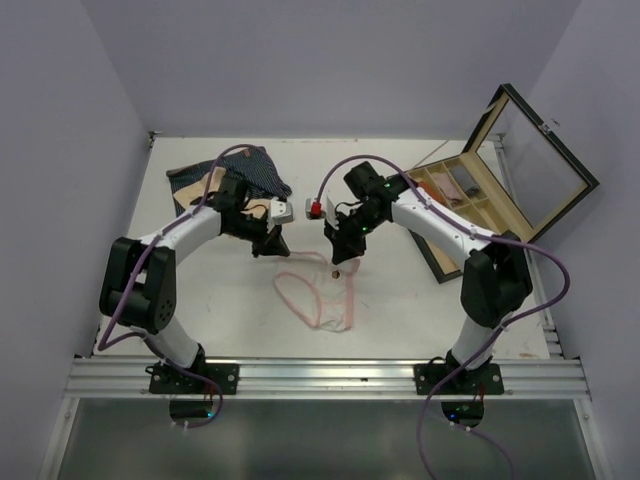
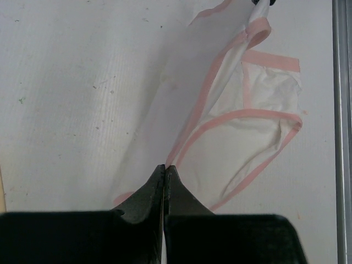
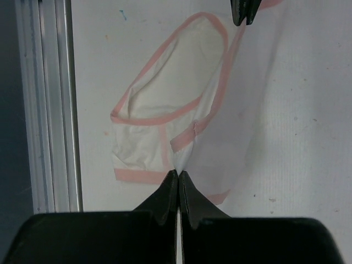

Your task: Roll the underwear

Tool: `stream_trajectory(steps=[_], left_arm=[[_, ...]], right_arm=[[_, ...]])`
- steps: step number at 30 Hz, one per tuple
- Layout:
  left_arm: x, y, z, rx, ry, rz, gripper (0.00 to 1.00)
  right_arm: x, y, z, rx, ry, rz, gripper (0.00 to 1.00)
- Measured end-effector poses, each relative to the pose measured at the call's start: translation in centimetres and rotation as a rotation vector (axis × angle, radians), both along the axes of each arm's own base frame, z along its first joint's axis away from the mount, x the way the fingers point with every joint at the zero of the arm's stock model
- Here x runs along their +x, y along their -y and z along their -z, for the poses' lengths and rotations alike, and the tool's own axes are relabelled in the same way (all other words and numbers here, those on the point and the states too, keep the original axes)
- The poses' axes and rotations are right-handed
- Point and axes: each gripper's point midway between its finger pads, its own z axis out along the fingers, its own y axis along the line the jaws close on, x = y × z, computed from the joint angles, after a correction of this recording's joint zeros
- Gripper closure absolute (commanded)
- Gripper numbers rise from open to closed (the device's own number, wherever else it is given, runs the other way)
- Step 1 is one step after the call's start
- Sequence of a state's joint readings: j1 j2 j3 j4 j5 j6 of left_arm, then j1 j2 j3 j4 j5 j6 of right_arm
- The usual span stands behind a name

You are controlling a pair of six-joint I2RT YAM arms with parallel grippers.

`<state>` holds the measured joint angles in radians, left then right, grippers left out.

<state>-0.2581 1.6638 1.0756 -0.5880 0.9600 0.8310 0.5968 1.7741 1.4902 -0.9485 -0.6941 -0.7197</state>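
The small pink-and-white underwear (image 1: pixel 322 297) lies spread on the white table between the arms. My left gripper (image 1: pixel 272 244) is shut on its pink-trimmed edge (image 2: pixel 181 144) at one far corner. My right gripper (image 1: pixel 345 262) is shut on the white cloth (image 3: pixel 165 99) at the other far corner. The cloth rises from the table to both pinch points. In the left wrist view the jaws (image 2: pixel 165 166) meet on the pink band. The right jaws (image 3: pixel 179 173) pinch a white fold. A navy striped garment (image 1: pixel 255 170) and a beige one (image 1: pixel 197 197) lie at the back left.
An open compartmented wooden box (image 1: pixel 470 195) with its glass lid (image 1: pixel 545 150) raised stands at the back right. An aluminium rail (image 1: pixel 320 375) runs along the near table edge, close beyond the underwear's near end (image 2: pixel 342 110). Purple cables loop over both arms.
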Motion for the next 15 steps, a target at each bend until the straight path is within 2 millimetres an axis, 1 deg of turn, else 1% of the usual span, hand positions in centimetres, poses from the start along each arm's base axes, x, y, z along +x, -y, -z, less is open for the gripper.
stream_trajectory(steps=[8,15], left_arm=[[-2.6,-0.5,1.3,0.036,-0.024,0.036,1.0],[-4.7,-0.5,2.5,0.062,-0.054,0.068,1.0]], right_arm=[[-2.6,-0.2,0.9,-0.016,-0.014,-0.029,1.0],[-5.2,0.0,3.0,-0.054,-0.05,-0.061,1.0]])
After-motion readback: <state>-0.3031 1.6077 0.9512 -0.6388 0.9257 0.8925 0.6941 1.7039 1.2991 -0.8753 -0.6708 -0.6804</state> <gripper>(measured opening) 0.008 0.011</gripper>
